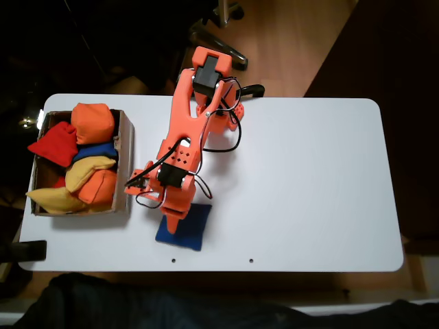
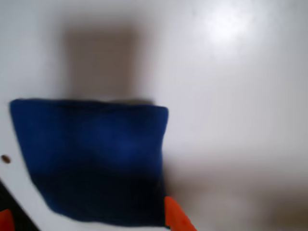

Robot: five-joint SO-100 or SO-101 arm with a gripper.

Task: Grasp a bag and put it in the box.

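- Hand (image 1: 174, 221): orange, poised over the upper edge of the bag (image 1: 184, 229); it is wide open, but whether it touches the cloth cannot be told.
- Bag: 1, royal blue, flat on the surface (image 1: 309, 178) near its front edge, right of the box (image 1: 126, 156).
- Surface: white, glossy, rounded corners; wooden floor (image 1: 288, 41) beyond.
- Box: 1, brown cardboard, heaped with orange, red, yellow and blue beanbags.
- Legible writing: none.

- In the fixed view, the tabletop (image 1: 309, 178) right of the arm lies bare and open.
- The box (image 1: 127, 164) is heaped with beanbags (image 1: 89, 181) above its walls.
- Between box and blue bag (image 1: 185, 229) runs a narrow bare strip.
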